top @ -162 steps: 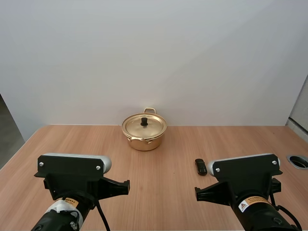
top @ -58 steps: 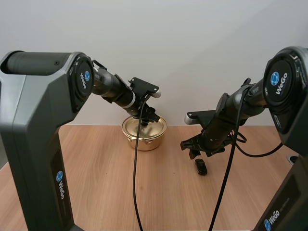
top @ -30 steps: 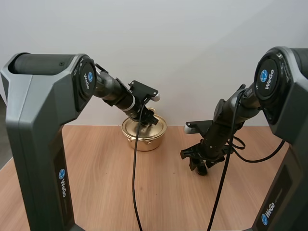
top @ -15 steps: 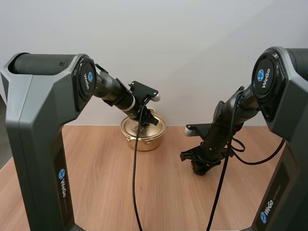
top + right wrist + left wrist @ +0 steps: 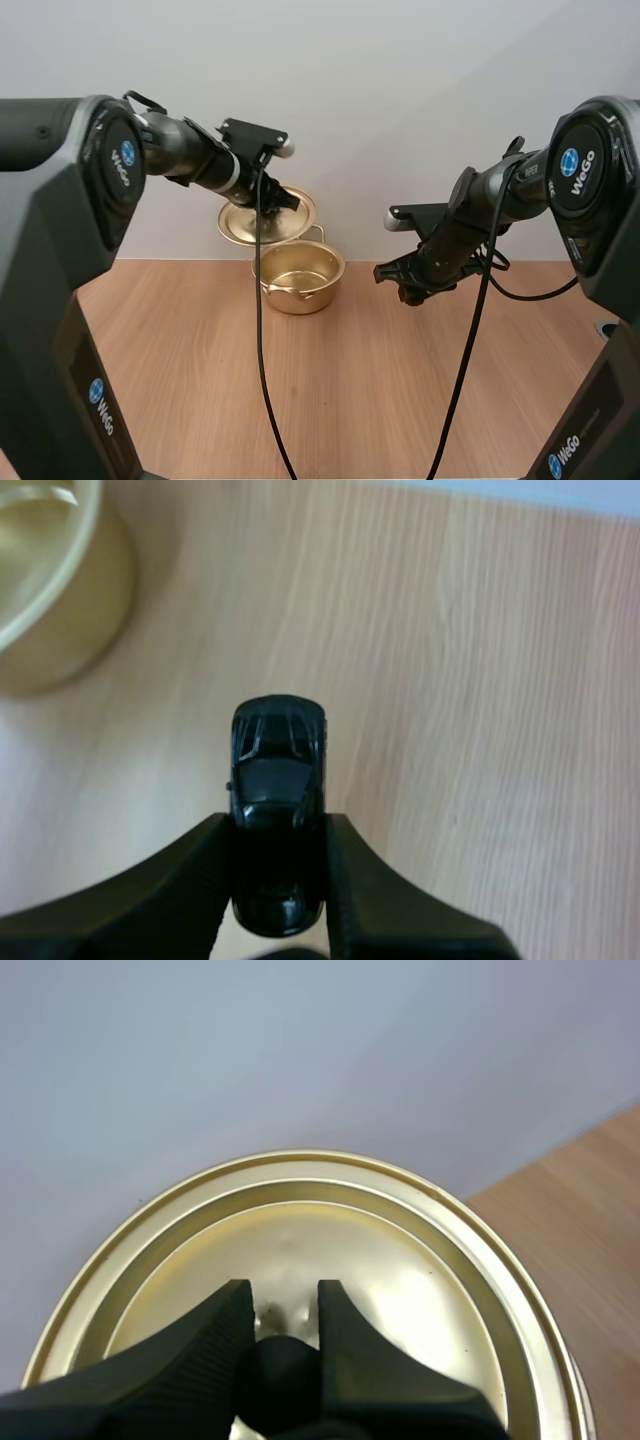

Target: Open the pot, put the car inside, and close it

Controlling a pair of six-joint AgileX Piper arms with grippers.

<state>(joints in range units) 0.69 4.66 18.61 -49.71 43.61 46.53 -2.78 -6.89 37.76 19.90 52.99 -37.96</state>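
While high above the table point(image 5: 350, 400), left fingers point(image 5: 195, 1345) tight on lid knob point(image 5: 281, 1375), right fingers point(image 5: 185, 880) tight on car point(image 5: 277, 770), "WeGo" point(image 5: 127, 158) on both arms point(image 5: 500, 195).

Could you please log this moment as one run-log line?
left gripper: lid held by knob | right gripper: car held above table | pot: open

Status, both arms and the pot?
Left gripper shut on lid, held up clear of pot. Right gripper shut on car, off the table. Pot open, path clear.
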